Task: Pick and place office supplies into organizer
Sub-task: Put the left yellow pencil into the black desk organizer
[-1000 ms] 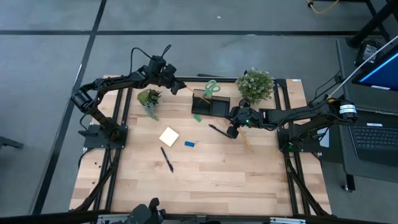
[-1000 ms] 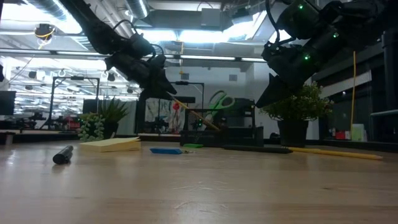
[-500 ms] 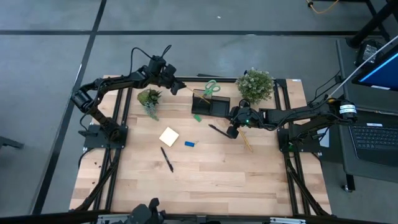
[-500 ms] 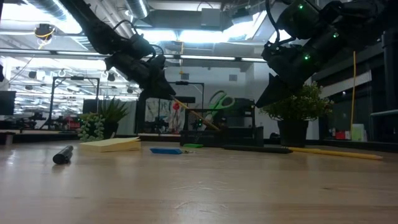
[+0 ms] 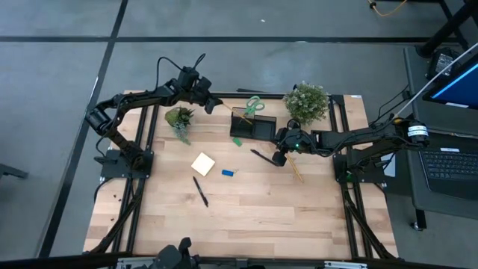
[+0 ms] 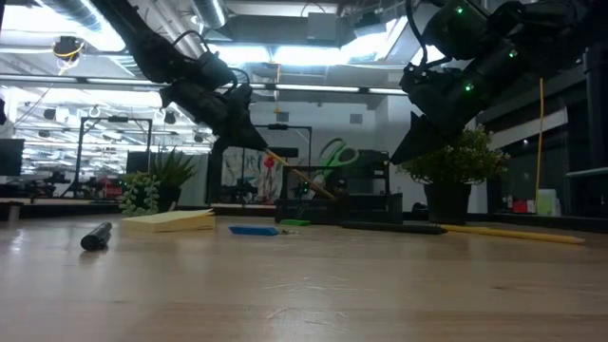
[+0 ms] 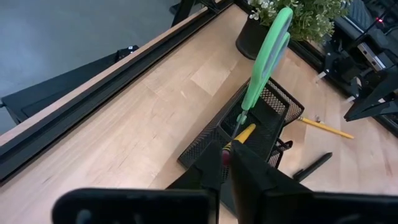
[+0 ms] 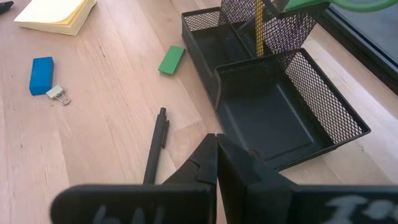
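With the black mesh desk organizer (image 5: pixel 252 125) as landmark: green-handled scissors (image 5: pixel 253 104) stand in its taller section, small green eraser (image 5: pixel 237 141) just before it, square yellow sticky-note pad (image 5: pixel 202 163) and small blue eraser (image 5: pixel 228 172) farther before-left, flowering potted plant (image 5: pixel 306 102) right-behind.

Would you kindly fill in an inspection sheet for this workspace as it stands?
Surface: pale wooden table, no spills seen.
Job's things: black mesh organizer holds green-handled scissors and a leaning yellow pencil; on the table lie a yellow sticky-note pad, blue eraser, green eraser, black pen by the pad, black pen by the organizer, second pencil.
Clutter: two potted plants; small binder clip.
Hands: left hand shut at the leaning pencil's eraser end, grip unclear; right hand shut, beside the organizer's pen.
Cables: black cable over left arm; yellow cable on floor.
Surroundings: laptop right of table.
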